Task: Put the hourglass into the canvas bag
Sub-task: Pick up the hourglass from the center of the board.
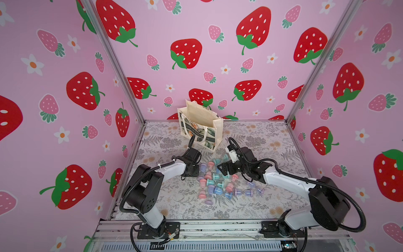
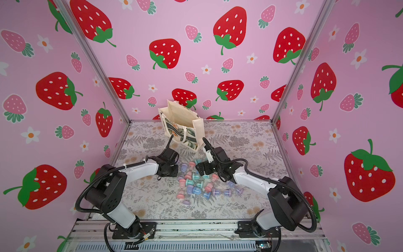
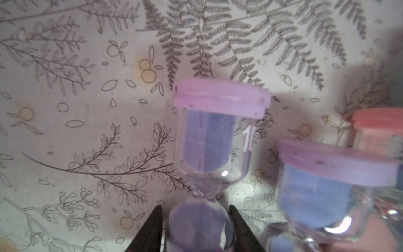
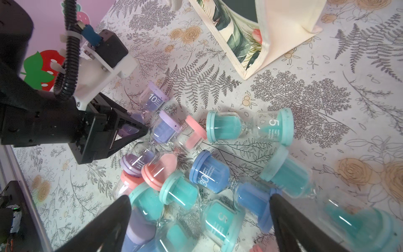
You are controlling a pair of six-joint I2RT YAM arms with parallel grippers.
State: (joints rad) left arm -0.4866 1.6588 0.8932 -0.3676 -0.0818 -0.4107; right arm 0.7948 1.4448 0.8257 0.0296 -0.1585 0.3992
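Observation:
A purple hourglass (image 3: 209, 139) marked "10" lies on the floral table at the left edge of the pile, also seen from the right wrist (image 4: 152, 100) and in a top view (image 1: 203, 167). My left gripper (image 3: 195, 209) is shut on its near bulb, one black finger on each side of the glass. It shows low over the table in both top views (image 1: 196, 169) (image 2: 175, 170). My right gripper (image 4: 199, 198) hangs open above teal and blue hourglasses, holding nothing. The canvas bag (image 1: 201, 126) (image 2: 183, 126) stands upright and open behind the pile.
Several pink, teal, blue and purple hourglasses (image 1: 220, 183) lie jumbled between the two arms. A second purple one (image 3: 331, 185) lies right beside the held one. The bag's corner (image 4: 272, 32) stands a short way beyond the pile. Pink strawberry walls enclose the table.

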